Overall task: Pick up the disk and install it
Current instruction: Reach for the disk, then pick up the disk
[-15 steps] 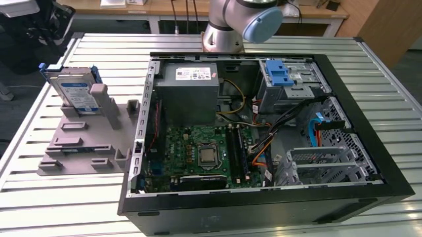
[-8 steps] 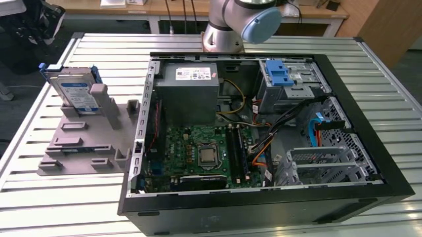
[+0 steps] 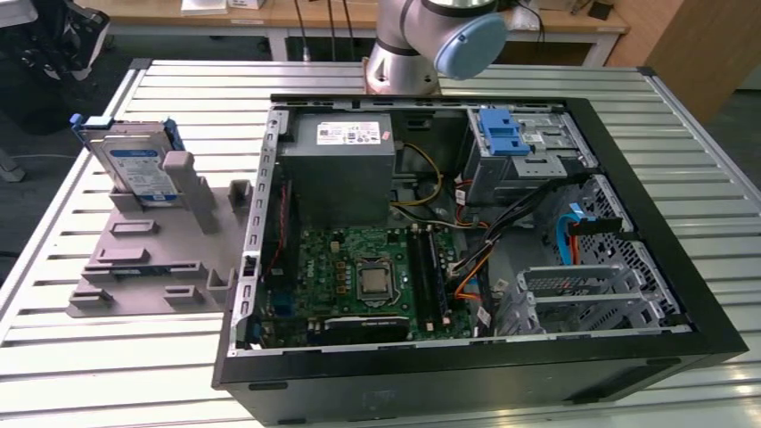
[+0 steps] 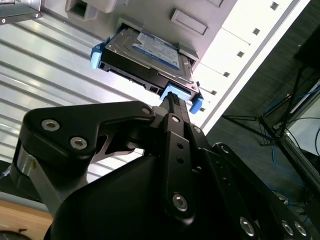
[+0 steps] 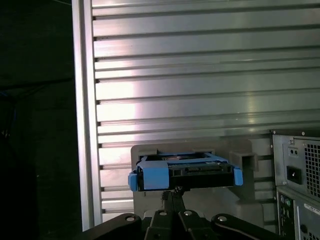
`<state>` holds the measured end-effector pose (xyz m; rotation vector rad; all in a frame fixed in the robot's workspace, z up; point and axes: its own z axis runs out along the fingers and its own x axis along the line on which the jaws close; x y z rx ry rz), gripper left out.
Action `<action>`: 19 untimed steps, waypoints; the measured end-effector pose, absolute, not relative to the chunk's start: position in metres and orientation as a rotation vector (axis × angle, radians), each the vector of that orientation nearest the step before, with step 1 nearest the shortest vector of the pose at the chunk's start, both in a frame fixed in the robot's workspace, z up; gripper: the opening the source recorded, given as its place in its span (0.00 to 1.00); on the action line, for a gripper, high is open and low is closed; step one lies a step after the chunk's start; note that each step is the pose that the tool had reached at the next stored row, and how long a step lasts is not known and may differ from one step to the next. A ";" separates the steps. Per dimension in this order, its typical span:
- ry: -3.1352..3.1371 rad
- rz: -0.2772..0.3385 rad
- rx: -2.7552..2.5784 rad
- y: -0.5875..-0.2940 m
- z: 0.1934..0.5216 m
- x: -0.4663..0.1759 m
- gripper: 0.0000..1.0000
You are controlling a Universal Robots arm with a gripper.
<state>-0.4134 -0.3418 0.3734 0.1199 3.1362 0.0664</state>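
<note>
Exterior view, upper left: the disk (image 3: 128,165), a flat silver drive in a blue plastic frame, stands on edge in a grey stand (image 3: 149,259), presumably for easy grasping. The black gripper (image 4: 171,101) (image 5: 172,192), fingers pressed together, faces it in both wrist views.

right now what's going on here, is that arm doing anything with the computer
A robot arm is set to move the disk into the open computer case. The disk stands on edge in a grey holder on the slatted table, to the exterior view's left of the case, not yet picked up. In both wrist views the gripper points at the disk's blue-framed edge, apart from it, closed on nothing.
</note>
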 end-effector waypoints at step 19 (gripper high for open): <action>3.138 0.066 0.093 -0.342 0.373 -0.414 0.11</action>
